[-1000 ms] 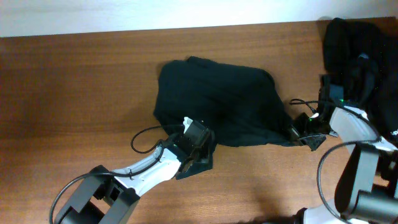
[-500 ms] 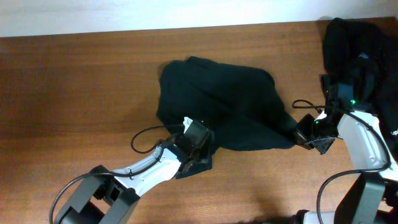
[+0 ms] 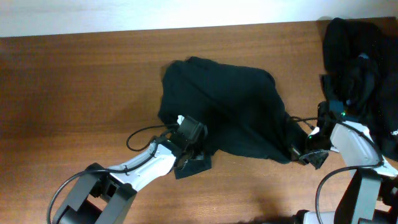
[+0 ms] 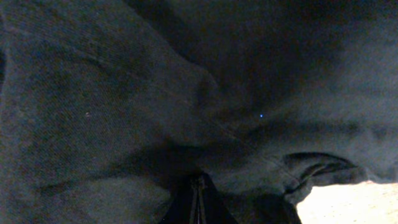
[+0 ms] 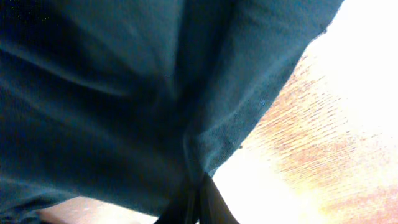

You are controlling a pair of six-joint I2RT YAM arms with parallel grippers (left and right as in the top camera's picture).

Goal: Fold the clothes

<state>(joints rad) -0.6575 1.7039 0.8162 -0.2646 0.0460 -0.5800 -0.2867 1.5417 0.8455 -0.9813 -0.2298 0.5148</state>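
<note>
T-shirt (image 3: pixel 230 106) on table (image 3: pixel 74 93) — left gripper (image 4: pixel 198 198), right gripper (image 5: pixel 199 198) pinching its edges

No text, label or number is showing clearly enough to read. The shirt (image 3: pixel 224 106) is showing plain black fabric in all three views. A small white mark (image 3: pixel 393 132) is showing on the black pile (image 3: pixel 354 43) at the right edge of the overhead view, but it is too small to make out.
</note>
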